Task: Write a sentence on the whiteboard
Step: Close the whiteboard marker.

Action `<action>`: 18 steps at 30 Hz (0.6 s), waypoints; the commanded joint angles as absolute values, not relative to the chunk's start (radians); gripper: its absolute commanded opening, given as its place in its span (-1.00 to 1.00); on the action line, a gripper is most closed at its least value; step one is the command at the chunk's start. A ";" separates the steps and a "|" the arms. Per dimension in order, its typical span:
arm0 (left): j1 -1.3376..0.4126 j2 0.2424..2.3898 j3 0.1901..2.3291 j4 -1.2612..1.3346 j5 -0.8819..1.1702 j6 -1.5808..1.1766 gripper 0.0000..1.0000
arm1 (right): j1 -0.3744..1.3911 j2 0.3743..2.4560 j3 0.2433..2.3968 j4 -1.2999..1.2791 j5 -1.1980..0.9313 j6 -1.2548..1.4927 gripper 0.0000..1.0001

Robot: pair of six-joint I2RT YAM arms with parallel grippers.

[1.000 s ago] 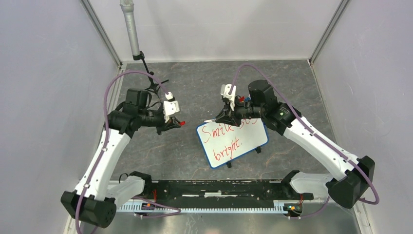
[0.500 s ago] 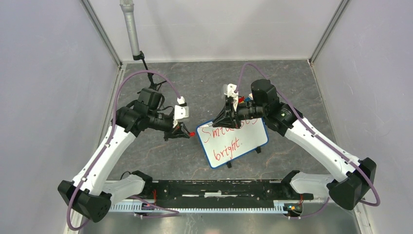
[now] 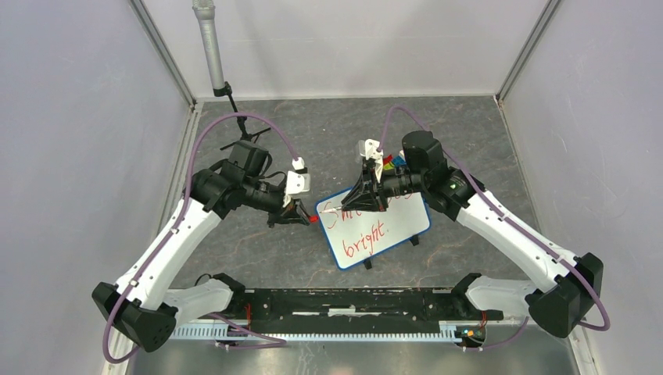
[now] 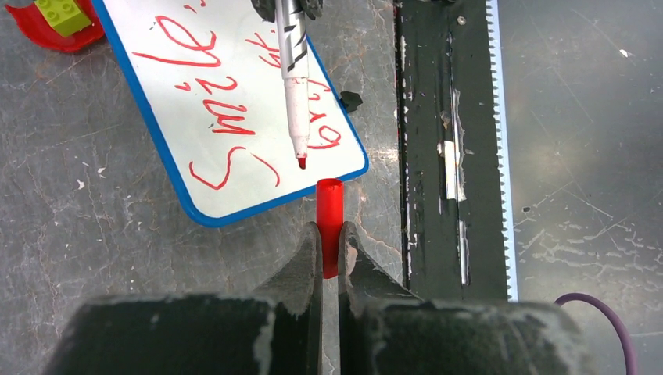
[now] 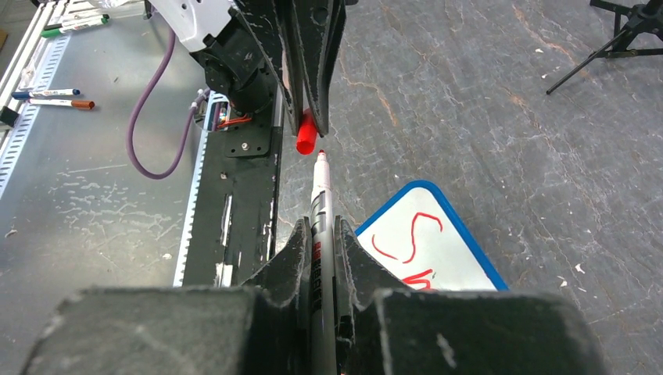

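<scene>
The whiteboard (image 3: 391,234) with a blue rim stands on the grey table in the top view, with red lettering (image 3: 364,236) on it reading "Smile" and "bright." partly hidden by the right gripper. It also shows in the left wrist view (image 4: 195,94) and the right wrist view (image 5: 438,250). My right gripper (image 5: 319,226) is shut on a red marker (image 5: 320,211), tip bare and pointing left. My left gripper (image 4: 329,234) is shut on the red marker cap (image 4: 329,215), its open end facing the marker tip (image 4: 301,162) with a small gap between them, over the board's left corner.
A microphone stand (image 3: 211,55) rises at the back left with thin black legs. A red dish with a green brick (image 4: 55,19) sits beyond the board. Spare markers (image 5: 59,98) lie off the table's near side. The black rail (image 3: 352,305) runs along the near edge.
My left gripper has carried the cap rightwards and nearer, up to the board's left corner. The right gripper has tipped the marker a little lower toward the cap.
</scene>
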State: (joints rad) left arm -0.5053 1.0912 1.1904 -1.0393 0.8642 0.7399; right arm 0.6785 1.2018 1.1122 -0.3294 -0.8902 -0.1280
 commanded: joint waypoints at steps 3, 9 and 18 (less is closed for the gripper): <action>-0.521 1.100 1.227 -1.018 0.847 0.693 -0.95 | 0.677 1.171 1.105 -0.300 -0.922 -0.120 -1.00; -0.522 1.106 1.238 -1.000 0.843 0.677 -0.95 | 0.683 1.170 1.085 -0.304 -0.925 -0.129 -1.00; -0.544 1.116 1.239 -1.001 0.833 0.677 -0.95 | 0.689 1.169 1.090 -0.307 -0.920 -0.129 -1.00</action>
